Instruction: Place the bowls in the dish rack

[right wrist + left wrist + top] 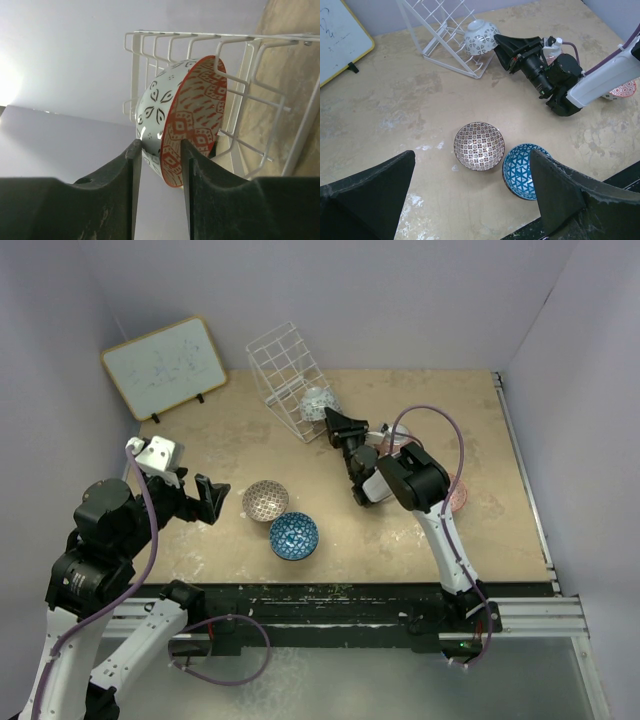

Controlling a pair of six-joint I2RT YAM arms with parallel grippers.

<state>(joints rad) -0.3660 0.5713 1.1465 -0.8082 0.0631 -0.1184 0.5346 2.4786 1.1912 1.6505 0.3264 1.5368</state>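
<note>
The white wire dish rack (285,365) stands at the back of the table, also in the left wrist view (445,30) and the right wrist view (260,85). A white bowl with a red patterned inside (192,115) stands on edge in the rack (318,403) (481,37). My right gripper (160,150) (335,423) is opening at its rim, one finger outside and one inside. A brown patterned bowl (266,499) (479,146) and a blue patterned bowl (294,536) (522,167) lie upright on the table. My left gripper (205,502) (472,195) is open and empty, just left of them.
A wood-framed whiteboard (165,365) leans at the back left. A pink-red bowl (458,497) (622,90) lies right of the right arm, and another bowl (385,440) shows partly behind that arm. Grey walls close in the left, back and right sides.
</note>
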